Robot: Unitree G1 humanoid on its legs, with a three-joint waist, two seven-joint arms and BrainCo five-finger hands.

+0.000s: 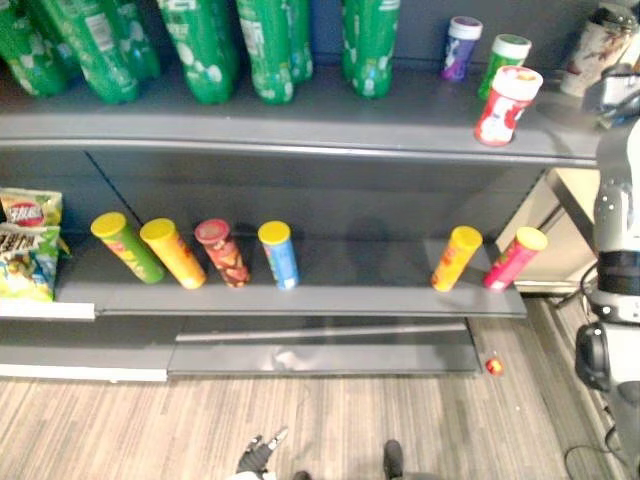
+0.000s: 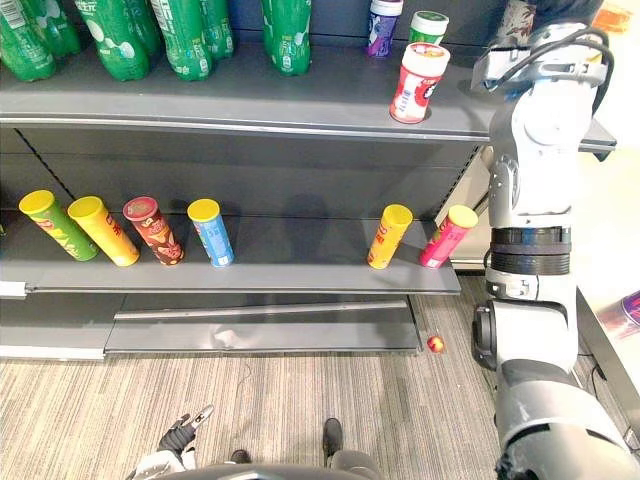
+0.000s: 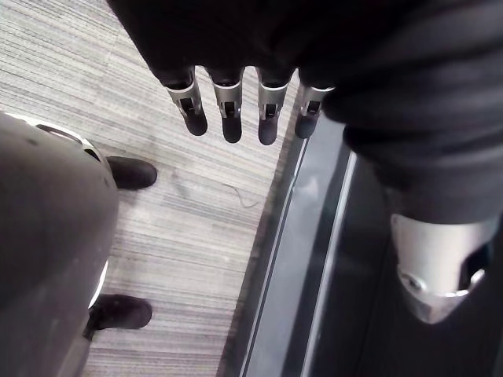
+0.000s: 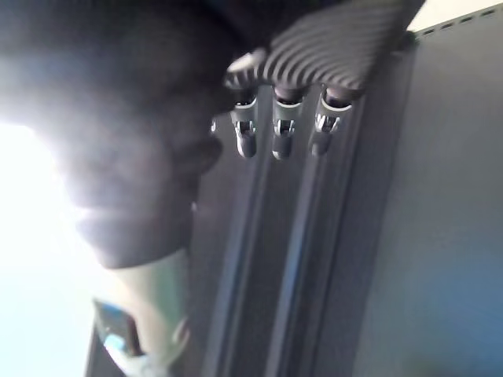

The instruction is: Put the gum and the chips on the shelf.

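Left eye view: the gum bottle [image 1: 507,105] stands near the top shelf's [image 1: 300,125] front edge. Chips cans [image 1: 456,258] stand one shelf down. The left hand [image 1: 255,455] hangs far below, over the carpet [image 1: 400,420].

Right eye view: the gum bottle is just left of the raised right arm [image 2: 530,200].

Left wrist view: the left hand's fingers [image 3: 228,118] are straight and empty.

Right wrist view: the right hand [image 4: 281,137] is slack-fingered and holds nothing.

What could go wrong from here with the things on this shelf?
1. The red-and-white gum jar stands at the front edge of the top shelf, and the right arm is raised close beside it. A brush might tip the jar off.
2. The chip cans stand upright near the front edge of the middle shelf. A nudge may tip or slide one off.
3. A small red thing lies on the floor by the shelf base and might get stepped on.
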